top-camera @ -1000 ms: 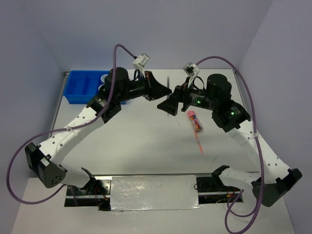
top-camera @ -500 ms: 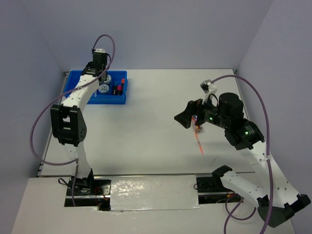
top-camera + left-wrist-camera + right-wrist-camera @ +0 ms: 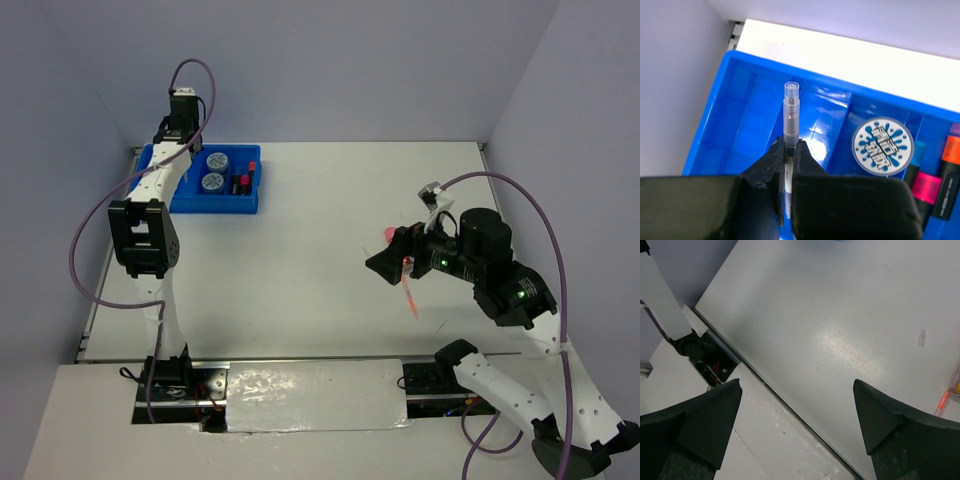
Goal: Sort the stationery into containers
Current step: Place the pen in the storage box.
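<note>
My left gripper (image 3: 788, 147) is shut on a thin silver pen (image 3: 791, 112) and holds it upright-tilted over the left compartments of the blue tray (image 3: 740, 115). In the top view this gripper (image 3: 188, 168) is over the tray (image 3: 225, 209) at the back left. The tray holds two blue-white discs (image 3: 218, 160) (image 3: 212, 182) and highlighters (image 3: 243, 181); one disc (image 3: 882, 145) and the pink-capped highlighter (image 3: 925, 184) show in the left wrist view. My right gripper (image 3: 385, 265) is open and empty above the table, left of an orange pen (image 3: 411, 298). The pink-capped tube (image 3: 390, 233) peeks out behind it.
The orange pen's tip shows at the right edge of the right wrist view (image 3: 943, 401). The table's near edge and a metal plate (image 3: 315, 395) run between the arm bases. Grey walls close in the back and both sides.
My left arm swung from the table's middle to the tray with the silver pen. My right gripper drew back toward the near right, over the orange pen.
</note>
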